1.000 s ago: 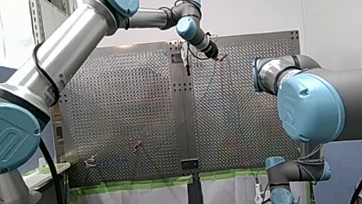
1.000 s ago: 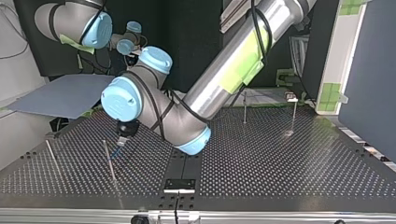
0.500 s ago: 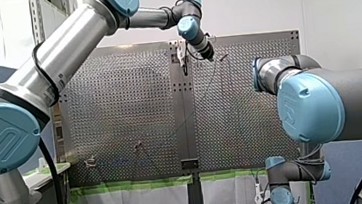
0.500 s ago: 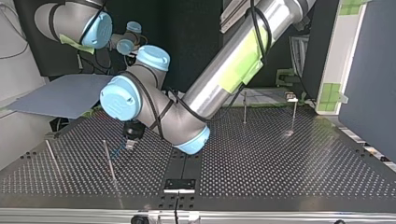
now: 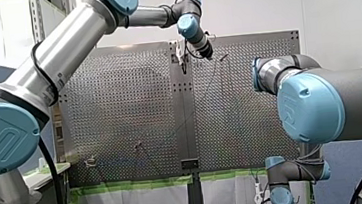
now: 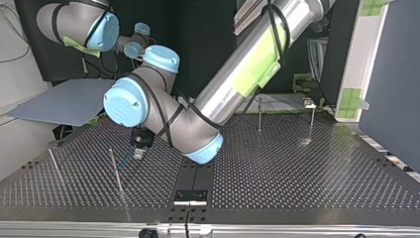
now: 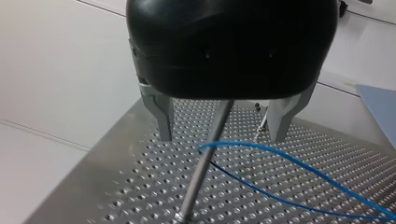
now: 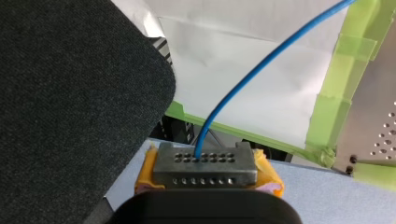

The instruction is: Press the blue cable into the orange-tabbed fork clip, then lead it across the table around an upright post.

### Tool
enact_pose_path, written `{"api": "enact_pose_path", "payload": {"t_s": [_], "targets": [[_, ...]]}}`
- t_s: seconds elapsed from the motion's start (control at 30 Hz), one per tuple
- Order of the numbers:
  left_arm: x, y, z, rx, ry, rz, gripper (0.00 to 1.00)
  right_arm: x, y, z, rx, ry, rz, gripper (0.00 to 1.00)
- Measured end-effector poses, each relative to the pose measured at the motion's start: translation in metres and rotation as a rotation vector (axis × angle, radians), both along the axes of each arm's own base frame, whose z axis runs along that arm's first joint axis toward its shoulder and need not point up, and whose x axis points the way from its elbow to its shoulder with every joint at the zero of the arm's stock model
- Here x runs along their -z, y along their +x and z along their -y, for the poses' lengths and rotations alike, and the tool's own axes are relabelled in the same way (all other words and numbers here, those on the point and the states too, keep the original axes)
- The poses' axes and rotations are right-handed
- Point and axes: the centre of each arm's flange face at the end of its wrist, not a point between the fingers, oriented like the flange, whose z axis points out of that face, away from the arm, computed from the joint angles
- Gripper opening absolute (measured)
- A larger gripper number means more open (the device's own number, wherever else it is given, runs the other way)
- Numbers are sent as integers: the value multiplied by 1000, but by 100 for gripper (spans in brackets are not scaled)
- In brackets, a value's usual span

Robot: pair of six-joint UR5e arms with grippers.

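- My left gripper (image 7: 222,138), black with metal fingers, is spread wide and holds nothing.
- A thin upright metal post (image 7: 203,163) stands ahead between its fingers, on the perforated metal desk (image 7: 135,182).
- The thin blue cable (image 7: 238,144) bends at that post.
- My right gripper (image 8: 205,163), with yellow pads, is clamped on the cable.
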Motion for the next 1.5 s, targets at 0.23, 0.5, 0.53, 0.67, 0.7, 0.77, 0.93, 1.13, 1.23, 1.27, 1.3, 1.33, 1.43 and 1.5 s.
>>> {"api": "enact_pose_path", "payload": {"t_s": [0.23,0.5,0.53,0.67,0.7,0.77,0.93,1.13,1.23,1.27,1.3,1.33,1.43,1.5], "targets": [[-21,-37,6,-1,25,28,98,-1,0,0,0,1,0,0],[-42,-67,4,-35,-40,63,98,-3,1,1,-7,1,1,0],[-44,-67,2,-42,-51,67,98,-4,2,2,-8,-1,1,0],[-55,-67,-10,-66,-107,81,98,-9,5,4,-15,-3,1,0],[-58,-67,-13,-70,-120,84,98,-10,5,4,-16,-3,1,0],[-63,-66,-20,-73,-150,88,98,-11,6,5,-17,-3,1,0],[-75,-66,-32,-68,-220,99,98,-12,7,5,-18,-2,1,0],[-89,-75,-43,-61,-306,113,98,-12,7,5,-19,-3,1,0],[-95,-81,-48,-62,-349,120,98,-12,7,5,-19,-4,1,0],[-98,-84,-50,-63,-367,124,98,-12,7,5,-19,-4,1,0],[-100,-85,-52,-64,-381,126,98,-12,7,5,-19,-5,1,0],[-102,-87,-54,-64,-393,128,98,-12,7,5,-19,-5,1,0],[-108,-91,-59,-65,-431,135,98,-13,7,6,-19,-6,2,0],[-111,-94,-63,-66,-457,139,98,-13,7,6,-19,-6,2,0]]}}
